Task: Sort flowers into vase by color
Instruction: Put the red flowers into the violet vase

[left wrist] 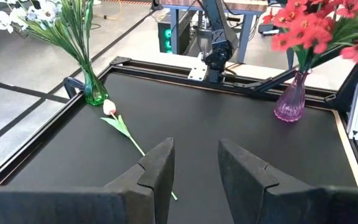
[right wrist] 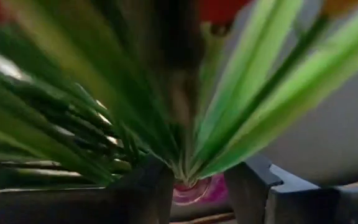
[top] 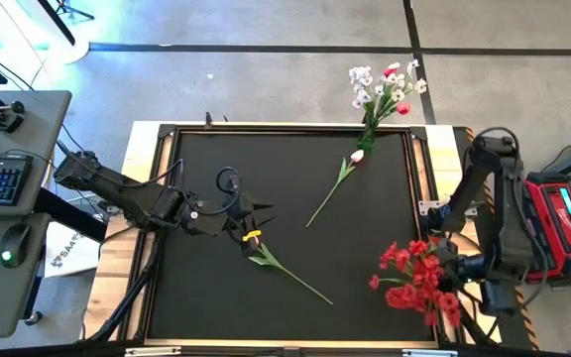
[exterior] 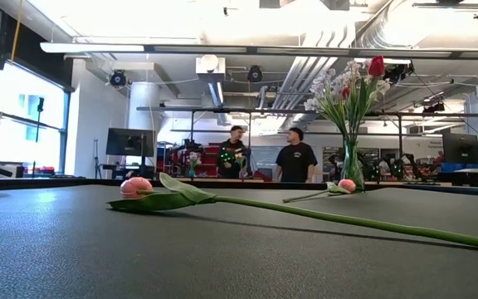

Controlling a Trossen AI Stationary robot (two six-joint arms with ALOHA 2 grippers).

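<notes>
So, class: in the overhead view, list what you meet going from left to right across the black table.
Left gripper → pink tulip under it → second pink tulip → vase of white flowers → bunch of red flowers

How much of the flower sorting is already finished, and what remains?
Done: red flowers stand in the purple vase, pale ones in the green vase. In hand: the right gripper is open right above the purple vase. Left: two pink tulips on the table, one by the open left gripper.

Grey concrete floor (top: 266, 84) with dark lines, tall bright windows (exterior: 23, 124), ceiling ducts (exterior: 305, 75), two people (exterior: 264, 154) standing far off
</notes>
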